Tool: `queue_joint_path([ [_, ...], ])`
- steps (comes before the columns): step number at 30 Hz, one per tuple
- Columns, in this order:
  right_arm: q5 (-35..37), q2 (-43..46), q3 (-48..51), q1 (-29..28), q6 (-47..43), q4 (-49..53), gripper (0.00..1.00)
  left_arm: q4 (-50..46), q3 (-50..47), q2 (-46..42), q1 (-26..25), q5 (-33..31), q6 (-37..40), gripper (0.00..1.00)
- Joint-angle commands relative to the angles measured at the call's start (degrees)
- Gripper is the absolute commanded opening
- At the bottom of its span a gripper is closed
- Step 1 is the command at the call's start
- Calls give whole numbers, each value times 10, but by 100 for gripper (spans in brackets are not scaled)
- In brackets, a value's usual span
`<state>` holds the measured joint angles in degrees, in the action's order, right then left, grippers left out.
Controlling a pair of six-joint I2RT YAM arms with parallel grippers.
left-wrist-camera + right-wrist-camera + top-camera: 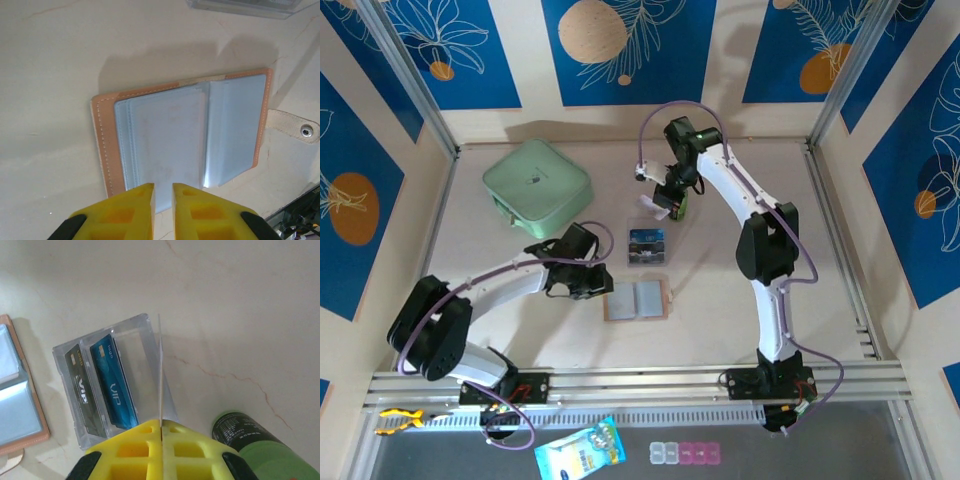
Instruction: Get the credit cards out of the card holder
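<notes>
The card holder (638,300) lies open and flat on the table, tan leather with grey clear sleeves (170,135). My left gripper (163,192) hovers at its far edge, by the holder's left side (598,283), jaws a narrow gap apart with nothing between them. My right gripper (161,424) is shut on a thin pale credit card (160,370), seen edge-on and held upright over the transparent box (125,332). In the box lie a dark credit card (82,390) and a blue one (115,385). From above, the right gripper (665,205) hangs just beyond the box (647,246).
A mint-green square case (537,182) sits at the back left. A green and black bottle (260,445) lies right of the right gripper. The holder's snap strap (295,127) sticks out on its right side. Rails run along the near edge (640,385).
</notes>
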<state>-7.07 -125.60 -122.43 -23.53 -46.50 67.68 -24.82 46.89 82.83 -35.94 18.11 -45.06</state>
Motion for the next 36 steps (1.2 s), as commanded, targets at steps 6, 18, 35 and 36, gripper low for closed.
queue_joint_path([
  [6,-27,-34,-32,5,-43,52,0,-31,3,-22,13,-9,2,16],
  [18,-7,-51,-15,-8,-60,67,0,-34,-7,-34,19,-9,1,16],
  [35,-3,-79,-4,-37,-66,81,0,-35,-20,-47,23,-10,-1,17],
  [36,-2,-80,-3,-37,-65,81,0,-35,-21,-48,23,-10,-2,17],
])
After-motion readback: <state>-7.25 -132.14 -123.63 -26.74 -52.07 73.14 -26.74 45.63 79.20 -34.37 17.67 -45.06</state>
